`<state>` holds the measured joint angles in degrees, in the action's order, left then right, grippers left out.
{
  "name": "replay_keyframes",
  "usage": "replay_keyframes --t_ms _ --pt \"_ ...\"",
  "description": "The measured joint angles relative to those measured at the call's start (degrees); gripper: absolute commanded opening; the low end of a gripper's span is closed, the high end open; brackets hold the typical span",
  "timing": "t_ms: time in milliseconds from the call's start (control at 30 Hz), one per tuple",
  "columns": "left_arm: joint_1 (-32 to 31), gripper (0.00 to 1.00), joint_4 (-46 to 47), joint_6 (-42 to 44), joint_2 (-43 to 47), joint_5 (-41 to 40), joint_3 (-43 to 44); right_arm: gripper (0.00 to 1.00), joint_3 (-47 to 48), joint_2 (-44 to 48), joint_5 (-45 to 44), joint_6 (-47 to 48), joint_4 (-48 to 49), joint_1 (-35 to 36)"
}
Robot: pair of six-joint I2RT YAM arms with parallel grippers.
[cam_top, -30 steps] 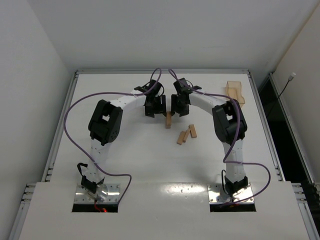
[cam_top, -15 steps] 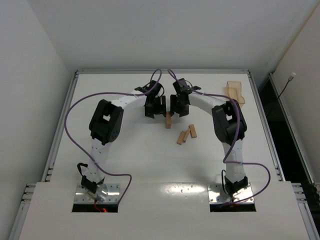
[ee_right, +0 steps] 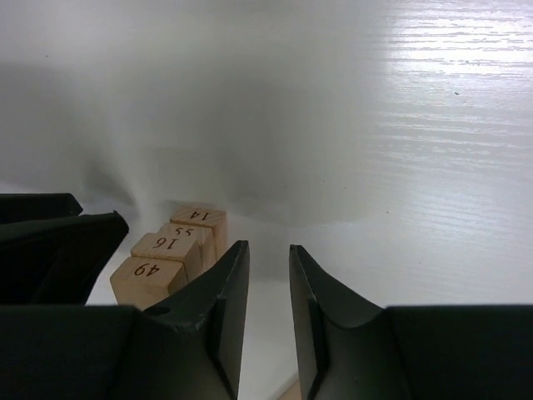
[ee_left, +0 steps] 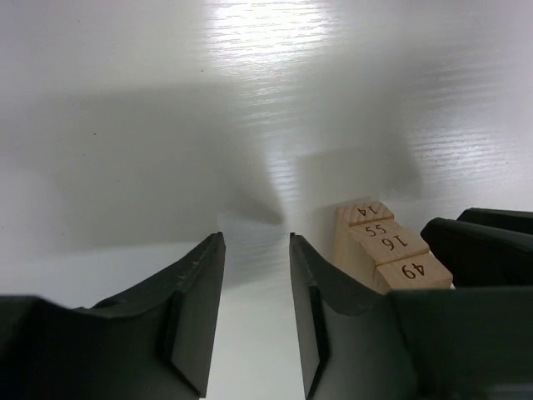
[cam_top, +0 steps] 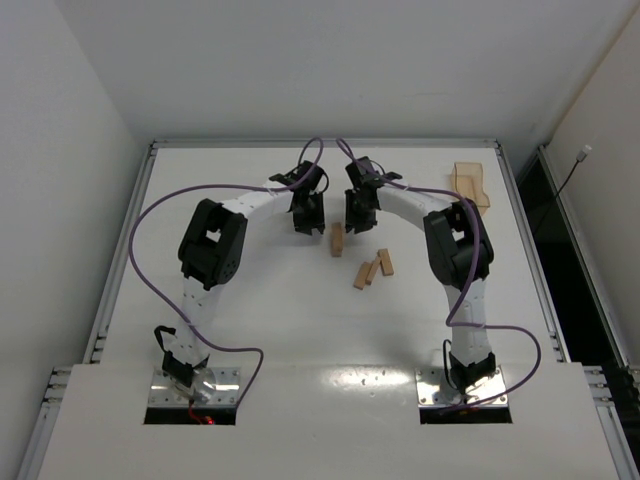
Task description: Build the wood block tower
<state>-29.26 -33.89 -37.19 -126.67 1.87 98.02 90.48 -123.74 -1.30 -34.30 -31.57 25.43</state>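
The wood block tower is a short column of light-tan blocks at the table's middle. In the left wrist view it stands just right of my fingers, its block ends numbered 14, 55, 16, 49. In the right wrist view it stands just left of my fingers. My left gripper is beside the tower's left, jaws a narrow gap apart with nothing between them. My right gripper is beside its right, likewise narrowly open and empty.
Three loose wooden blocks lie on the table just right of and nearer than the tower. A shallow translucent tan tray sits at the far right. The table's raised rim runs around the edges.
Both grippers have narrowed their jaws. The tower stands where it was.
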Motion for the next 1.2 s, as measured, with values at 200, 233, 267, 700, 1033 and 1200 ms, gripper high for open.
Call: replay_keyframes --t_ms 200,233,267,700,1033,1200 --pt "0.0 0.01 -0.5 -0.9 0.0 -2.2 0.0 0.05 -0.1 0.0 -0.6 -0.2 0.1 -0.3" --pt "0.0 0.00 -0.7 -0.9 0.0 -2.8 0.0 0.02 -0.6 0.2 -1.0 -0.2 0.3 -0.5" --pt "0.0 0.00 -0.8 -0.9 0.0 -3.4 0.0 0.00 -1.2 0.6 -1.2 -0.2 0.3 -0.6" --pt "2.4 0.89 -2.1 -0.3 21.0 -6.9 -19.0 0.52 -24.5 33.2 -5.4 8.6 0.7 -5.4" --pt "3.7 0.99 -1.4 1.0 23.7 -7.1 -19.2 0.52 -37.6 36.0 -5.9 12.0 3.2 -2.5" --pt "4.9 0.99 -1.4 1.6 23.7 -7.7 -19.2 0.52 -40.0 32.3 -6.1 11.8 3.7 -3.2"
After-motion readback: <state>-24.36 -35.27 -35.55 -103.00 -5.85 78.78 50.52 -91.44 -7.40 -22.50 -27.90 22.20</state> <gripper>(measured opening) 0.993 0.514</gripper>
